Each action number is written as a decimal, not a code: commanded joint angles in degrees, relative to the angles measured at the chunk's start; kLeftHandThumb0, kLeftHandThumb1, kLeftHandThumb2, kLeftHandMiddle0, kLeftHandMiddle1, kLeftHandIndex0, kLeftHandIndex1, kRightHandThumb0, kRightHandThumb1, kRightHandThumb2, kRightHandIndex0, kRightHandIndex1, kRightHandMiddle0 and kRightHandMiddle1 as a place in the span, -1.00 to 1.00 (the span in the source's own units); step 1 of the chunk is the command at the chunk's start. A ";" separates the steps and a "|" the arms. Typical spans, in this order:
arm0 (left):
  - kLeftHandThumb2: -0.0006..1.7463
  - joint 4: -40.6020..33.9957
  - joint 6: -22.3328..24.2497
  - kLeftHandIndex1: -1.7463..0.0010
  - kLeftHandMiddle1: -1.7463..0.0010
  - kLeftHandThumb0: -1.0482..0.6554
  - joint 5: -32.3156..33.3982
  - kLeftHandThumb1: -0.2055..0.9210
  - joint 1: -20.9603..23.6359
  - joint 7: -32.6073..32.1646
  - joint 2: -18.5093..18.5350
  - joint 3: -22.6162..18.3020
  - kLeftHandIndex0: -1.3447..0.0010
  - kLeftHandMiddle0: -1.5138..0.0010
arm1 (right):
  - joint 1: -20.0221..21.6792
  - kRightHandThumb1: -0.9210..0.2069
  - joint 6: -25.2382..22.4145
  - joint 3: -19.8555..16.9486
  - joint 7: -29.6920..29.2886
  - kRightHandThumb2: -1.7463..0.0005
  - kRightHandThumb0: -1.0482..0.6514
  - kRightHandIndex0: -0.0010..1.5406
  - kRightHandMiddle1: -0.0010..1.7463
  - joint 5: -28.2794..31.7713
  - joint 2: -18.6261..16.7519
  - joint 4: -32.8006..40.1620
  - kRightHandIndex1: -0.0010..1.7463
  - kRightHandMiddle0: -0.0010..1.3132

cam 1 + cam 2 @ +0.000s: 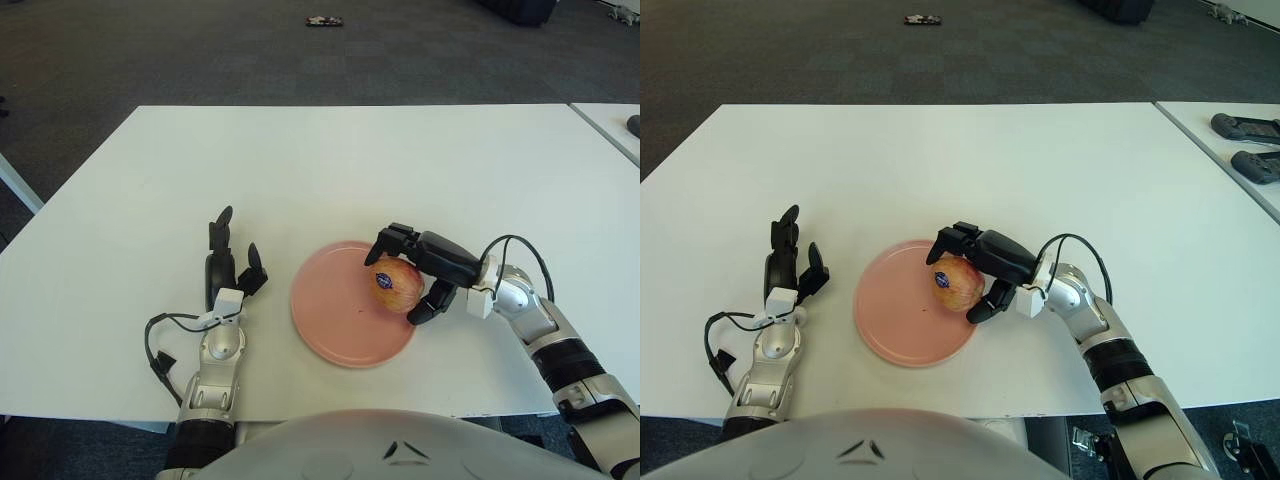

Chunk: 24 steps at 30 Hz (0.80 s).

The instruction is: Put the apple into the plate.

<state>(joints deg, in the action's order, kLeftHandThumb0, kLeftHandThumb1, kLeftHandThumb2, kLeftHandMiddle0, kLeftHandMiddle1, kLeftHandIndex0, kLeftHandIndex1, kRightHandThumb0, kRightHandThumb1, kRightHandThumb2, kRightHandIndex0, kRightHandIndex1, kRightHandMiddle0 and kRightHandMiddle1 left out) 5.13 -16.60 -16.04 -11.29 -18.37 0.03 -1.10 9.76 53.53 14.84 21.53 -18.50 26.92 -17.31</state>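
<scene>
2 hands showed over a white desk. The right hand reached in from the right side, its dark fingers curled over the top and far side of a red-yellow apple, with another finger below at the apple's right, so the hand was gripping the apple. The apple carried a small dark sticker on the side facing the camera. It sat at the right part of a round pink plate, within the plate's rim; whether its underside touched the plate or hung just above it could not be told. The plate lay flat on the desk near the front edge, between the 2 hands.

The left hand showed just to the left of the plate, apart from it, its fingers extended and loosely spread toward the far side of the desk, holding nothing. A black cable looped out from the left wrist over the desk surface. Another cable arched over the right wrist.

1 more white table stood to the right, with a narrow gap between it and the desk, and 2 dark devices lay on it. Beyond the desk, dark carpeted floor spread out, with 1 small dark object lying on it far back.
</scene>
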 commanded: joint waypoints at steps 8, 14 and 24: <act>0.12 0.53 0.63 0.31 0.86 -0.76 -0.75 1.00 1.39 -0.69 0.12 0.01 1.00 0.70 | 2.37 -0.99 4.90 -1.56 -7.17 0.47 -0.79 -0.94 0.44 -5.70 -0.55 -2.50 0.43 -0.98; 0.11 0.57 0.87 0.31 0.86 -0.75 -0.79 1.00 1.58 -0.83 -0.02 0.03 1.00 0.70 | 2.95 -1.00 5.07 -1.15 -8.45 0.44 -0.84 -0.97 0.15 -7.30 -0.36 -3.76 0.21 -1.00; 0.11 0.31 1.57 0.30 0.86 -0.74 -0.31 1.00 1.59 -0.52 -0.10 0.06 1.00 0.70 | 3.15 -1.00 3.99 -0.38 -7.94 0.42 -0.84 -0.90 0.10 -7.35 0.02 -4.07 0.09 -1.00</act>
<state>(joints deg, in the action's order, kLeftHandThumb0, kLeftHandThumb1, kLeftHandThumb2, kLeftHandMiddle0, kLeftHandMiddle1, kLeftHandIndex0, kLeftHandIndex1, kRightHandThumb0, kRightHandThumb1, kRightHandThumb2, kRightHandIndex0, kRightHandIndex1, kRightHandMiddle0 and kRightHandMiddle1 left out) 5.30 -15.62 -16.25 -10.55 -18.82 -0.16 -1.05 11.86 57.90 14.23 13.79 -25.96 26.34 -20.98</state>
